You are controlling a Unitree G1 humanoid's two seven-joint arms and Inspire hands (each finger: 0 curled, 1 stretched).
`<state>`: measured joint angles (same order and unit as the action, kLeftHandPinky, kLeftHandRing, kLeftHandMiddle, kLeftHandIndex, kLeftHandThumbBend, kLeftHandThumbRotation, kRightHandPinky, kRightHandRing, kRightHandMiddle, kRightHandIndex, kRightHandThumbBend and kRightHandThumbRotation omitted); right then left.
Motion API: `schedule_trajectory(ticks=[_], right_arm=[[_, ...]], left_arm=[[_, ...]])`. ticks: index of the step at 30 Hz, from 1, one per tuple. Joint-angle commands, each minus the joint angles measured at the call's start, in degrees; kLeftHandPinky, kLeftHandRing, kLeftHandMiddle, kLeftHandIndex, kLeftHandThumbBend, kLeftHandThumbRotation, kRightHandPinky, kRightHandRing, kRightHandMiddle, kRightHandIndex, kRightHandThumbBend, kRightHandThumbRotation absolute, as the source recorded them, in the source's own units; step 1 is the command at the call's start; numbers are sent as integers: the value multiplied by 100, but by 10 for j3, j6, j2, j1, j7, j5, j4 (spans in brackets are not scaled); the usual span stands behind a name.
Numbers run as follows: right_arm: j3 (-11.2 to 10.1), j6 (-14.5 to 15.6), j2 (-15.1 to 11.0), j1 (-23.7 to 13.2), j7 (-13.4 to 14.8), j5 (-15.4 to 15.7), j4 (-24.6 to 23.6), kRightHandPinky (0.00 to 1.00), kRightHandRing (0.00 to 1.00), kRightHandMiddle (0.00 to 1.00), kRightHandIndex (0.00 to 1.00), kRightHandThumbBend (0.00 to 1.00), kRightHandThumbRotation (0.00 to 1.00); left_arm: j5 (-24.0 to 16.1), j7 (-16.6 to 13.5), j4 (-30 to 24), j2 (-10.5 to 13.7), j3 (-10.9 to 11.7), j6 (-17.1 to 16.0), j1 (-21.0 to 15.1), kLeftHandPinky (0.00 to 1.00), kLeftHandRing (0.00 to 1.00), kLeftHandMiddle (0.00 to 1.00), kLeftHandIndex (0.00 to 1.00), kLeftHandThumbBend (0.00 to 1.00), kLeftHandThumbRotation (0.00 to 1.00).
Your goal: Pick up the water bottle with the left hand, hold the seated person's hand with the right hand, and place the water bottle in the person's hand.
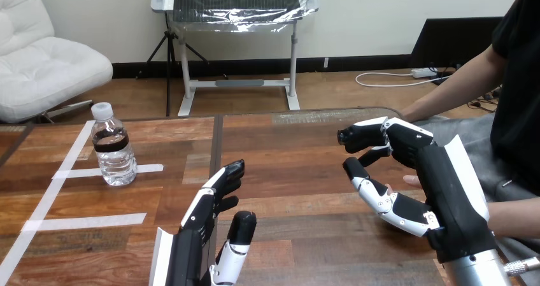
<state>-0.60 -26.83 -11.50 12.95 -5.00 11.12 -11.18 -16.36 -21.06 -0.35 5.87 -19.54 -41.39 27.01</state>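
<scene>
A clear water bottle (114,147) with a white cap and a dark label stands upright on the wooden table (299,165) at the left, beside white tape lines. My left hand (207,225) hovers low at the bottom centre, well to the right of the bottle, with straight fingers and nothing in it. My right hand (423,171) is raised at the right, its fingers loosely bent, its thumb stretched out to the left, and it holds nothing. The person's hand (412,181) peeks out just behind its palm; whether the two touch I cannot tell.
White tape strips (89,221) mark the table's left part. A dark seam (215,152) runs between the table's boards. The person's other forearm (455,85) reaches down toward the table's far right edge.
</scene>
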Motion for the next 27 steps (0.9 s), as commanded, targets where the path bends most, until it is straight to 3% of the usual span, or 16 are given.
schedule_trajectory(ticks=[1,15,27], right_arm=[[1,-10,0,-35,1,-9,-17,52,63,65,60,38,0],[1,-6,0,-31,3,-4,-23,52,62,65,60,38,0],[1,-16,-2,-32,3,-3,-17,51,62,64,60,37,0]], left_arm=[[-6,-11,-19,-48,6,-20,-19,78,84,85,82,48,86],[-28,-26,-25,-46,14,-20,-23,75,83,84,83,45,86],[-63,-64,-33,-49,41,-21,-39,76,82,83,83,50,88]])
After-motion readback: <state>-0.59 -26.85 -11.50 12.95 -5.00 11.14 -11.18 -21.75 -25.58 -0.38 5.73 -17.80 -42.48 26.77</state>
